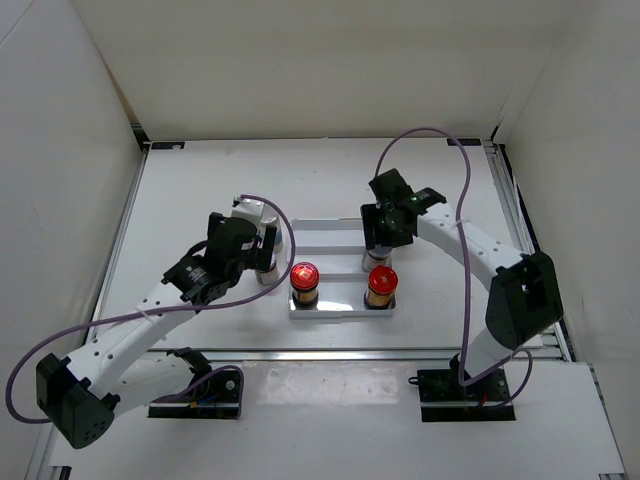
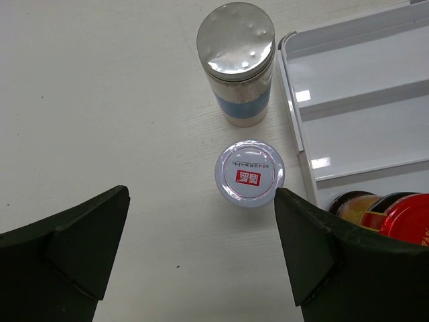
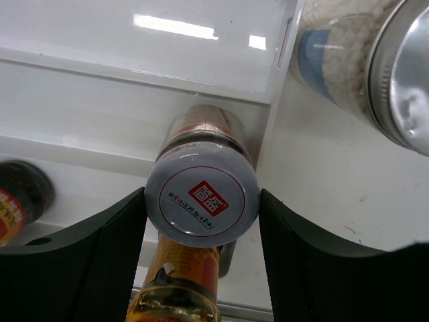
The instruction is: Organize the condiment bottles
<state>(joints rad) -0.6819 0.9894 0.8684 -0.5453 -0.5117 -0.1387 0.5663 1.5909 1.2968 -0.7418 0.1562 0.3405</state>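
The white counter (image 1: 200,190) is walled in on three sides, and both arms reach in from its near edge. The left arm (image 1: 130,340) stretches toward the middle, and the right arm (image 1: 480,250) bends in from the right edge.

A white tray (image 1: 320,232) lies mid-counter, split into three long strips that run left to right.

Two tall bottles stand outside the tray. The left tall bottle (image 2: 236,47), silver-capped with a blue band, is on the counter just off the tray's left wall. The right tall bottle (image 3: 375,60) is just off its right wall.

Two red-capped bottles (image 1: 304,276) (image 1: 381,280) stand upright in the strip closest to the near edge, one toward each end and well apart.

The left short bottle (image 2: 249,173) sits on the counter beside the tray's left wall. It is nearer the near edge than the tall one and does not touch it.

The left gripper (image 2: 201,215) hangs above it with its fingers spread wide, holding nothing. The short bottle is close to the right fingertip.

The right gripper (image 3: 202,208) has its fingers pressed on both sides of the cap of the right short bottle (image 3: 201,194). That bottle is at the right end of the middle strip. Whether it rests on the tray floor I cannot tell.
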